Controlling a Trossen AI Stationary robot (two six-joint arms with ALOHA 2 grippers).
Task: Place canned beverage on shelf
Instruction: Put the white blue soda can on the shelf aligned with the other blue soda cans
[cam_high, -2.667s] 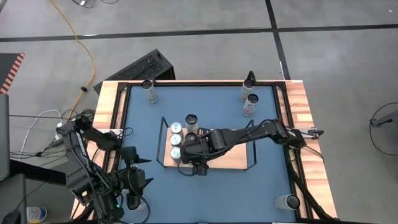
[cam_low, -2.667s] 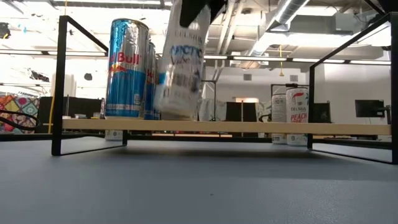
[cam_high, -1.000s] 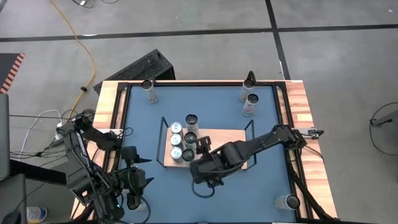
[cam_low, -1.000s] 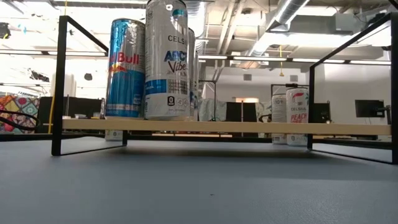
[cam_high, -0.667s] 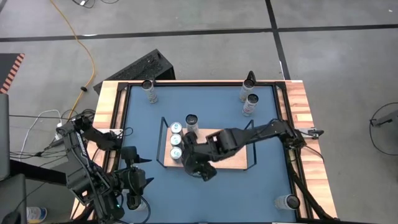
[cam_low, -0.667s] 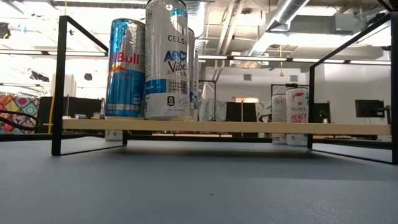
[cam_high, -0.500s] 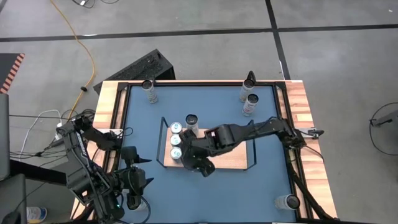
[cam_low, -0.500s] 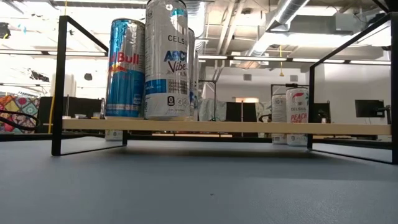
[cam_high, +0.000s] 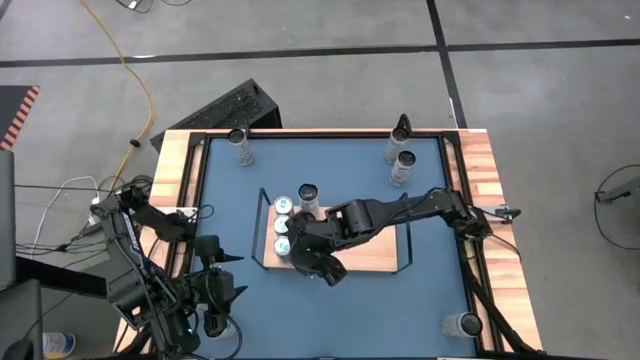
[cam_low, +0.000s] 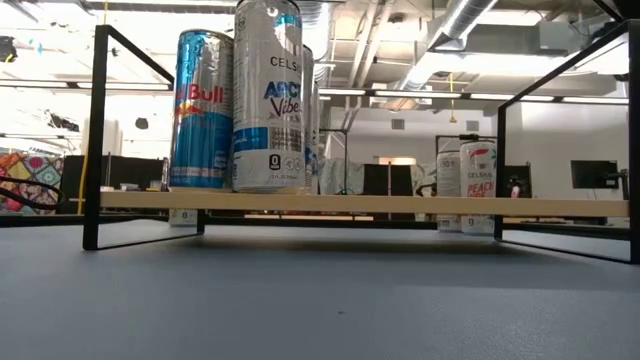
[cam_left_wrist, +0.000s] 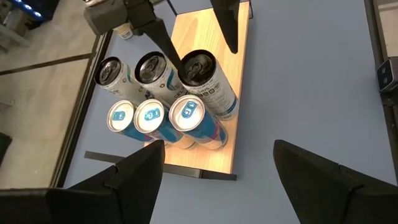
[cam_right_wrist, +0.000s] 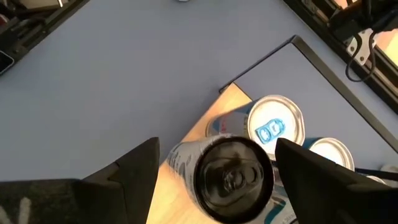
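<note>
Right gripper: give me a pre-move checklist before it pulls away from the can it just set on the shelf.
1. Jaws open around the can: ok. The right gripper stands with a finger on each side of the Celsius can, not pinching it.
2. Can upright: ok. In the low view it stands straight on the shelf.
3. Can fully on the board: ok, with wood showing past its base.
4. Room from its neighbours: not ok. It stands close against the Red Bull cans; whether they touch, cannot tell.
5. Left gripper out of the way: ok, open and back from the shelf.
6. Lift path free: cannot tell.
</note>
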